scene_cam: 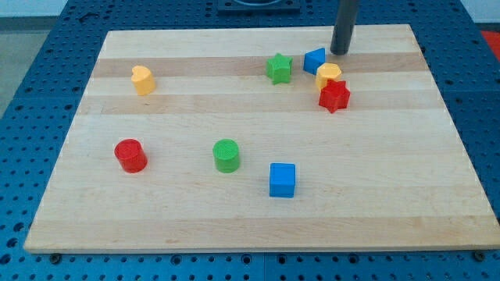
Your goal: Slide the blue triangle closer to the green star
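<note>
Camera view: no claw on this rig, just a rod. My tip (341,51) sits near the table's far edge, just right of the blue triangle (315,60). Green star (278,68) is near on its left. Triangle looks like light, rigid, smooth plastic on smooth wood (234,203), likely to slide easily and may rotate; push its right face squarely.

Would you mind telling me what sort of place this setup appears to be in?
Probably a robotics lab bench: a wooden board lies on a blue perforated table, with small coloured blocks like the green star, and my tip.
</note>
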### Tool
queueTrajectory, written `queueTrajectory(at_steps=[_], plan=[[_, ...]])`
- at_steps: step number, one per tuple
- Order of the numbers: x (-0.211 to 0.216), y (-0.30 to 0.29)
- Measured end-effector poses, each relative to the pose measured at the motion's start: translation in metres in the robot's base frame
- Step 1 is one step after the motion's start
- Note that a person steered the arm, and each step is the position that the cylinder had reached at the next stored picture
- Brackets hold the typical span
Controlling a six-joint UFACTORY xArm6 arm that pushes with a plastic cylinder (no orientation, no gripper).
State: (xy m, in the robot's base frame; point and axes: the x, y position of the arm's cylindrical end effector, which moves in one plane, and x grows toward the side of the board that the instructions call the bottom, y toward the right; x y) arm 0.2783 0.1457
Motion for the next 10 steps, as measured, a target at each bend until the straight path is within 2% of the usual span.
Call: queueTrajectory(at_steps=[1, 2, 10], plan=[[0.023, -0.014], [0.023, -0.023], [-0.006, -0.036]])
